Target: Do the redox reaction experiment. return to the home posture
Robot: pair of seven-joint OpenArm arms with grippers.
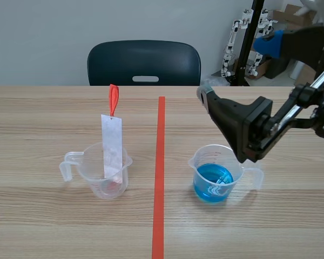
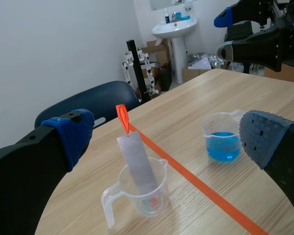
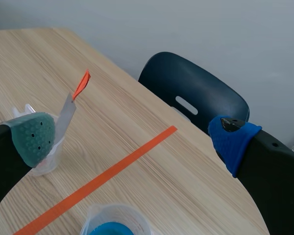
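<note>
The wooden table (image 1: 43, 108) fills the lower part of the scene view, with a dark blue chair (image 1: 144, 62) behind it at upper centre. An orange-red tape line (image 1: 160, 172) splits the table down the middle.

The right gripper (image 1: 205, 96) comes in from the right edge and hangs raised in the right half, above and just behind the measuring cup of blue liquid (image 1: 215, 175). Its wrist view shows the fingers wide apart with nothing between them. The left gripper (image 2: 169, 134) is also spread and empty. In its wrist view it is raised, with the clear measuring cup (image 2: 142, 196) ahead of and below it.

That clear cup sits left of the tape line, well apart from the blue one. A white card strip (image 1: 112, 145) stands in it, long axis near upright and leaning on the rim, with an orange-red tab (image 1: 114, 99) on top.

Both hands look free to withdraw. The right arm is the nearer to a cup, so lifting clear of the blue cup's rim seems the only thing to watch.
</note>
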